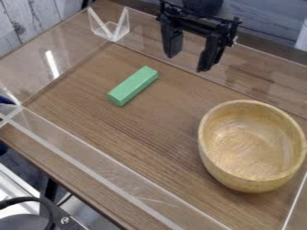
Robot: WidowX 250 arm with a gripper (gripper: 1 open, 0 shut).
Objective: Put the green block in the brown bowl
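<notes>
— Where is the arm in this shot?

— At the far edge of the wooden table [144, 126], the black gripper [196, 52] hangs pointing straight down, its two fingers [173, 42] spread wide with nothing between them, hovering clear of the surface.

— And the green block [133, 85]?

— It lies flat on the tabletop, angled diagonally, to the left of and nearer the camera than the gripper, and apart from it.

— The bowl?

— The brown bowl [250, 145] sits upright at the right side, well apart from the block, with nothing visible inside. Clear acrylic walls [72, 148] border the table.
</notes>
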